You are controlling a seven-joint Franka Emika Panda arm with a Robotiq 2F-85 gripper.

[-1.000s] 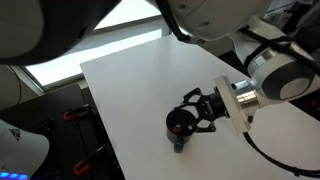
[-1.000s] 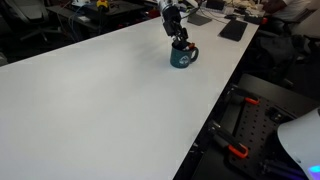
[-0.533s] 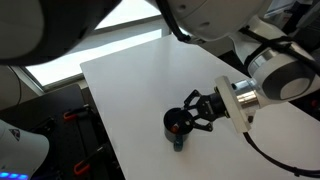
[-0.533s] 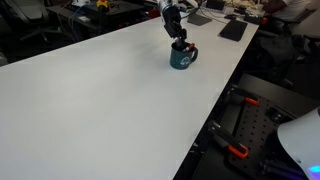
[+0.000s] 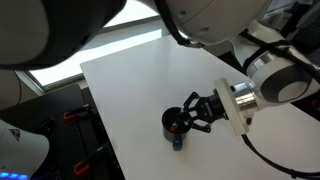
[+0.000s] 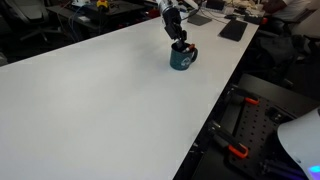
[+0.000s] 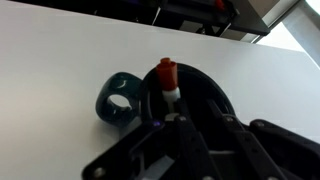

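Jaws nearly shut beside a marker (image 7: 167,78), white barrel and red cap, not held between the two fingers. The marker's long axis runs straight out along the jaw line, cap end pointing up. Right below the cap is a dark teal mug (image 6: 181,60), standing upright directly below the jaws with its mouth facing me. Wrist view puts the cap at the mug's opening, but I can't tell if it is inside the rim or just above it. The mug handle (image 7: 118,98) sticks out to one side of the jaws, with white showing through its loop. The mug sits on a white worktop (image 6: 100,100) near its edge. Beyond the mug, at the far end, is a flat dark slab (image 6: 233,30), well apart from the jaws.
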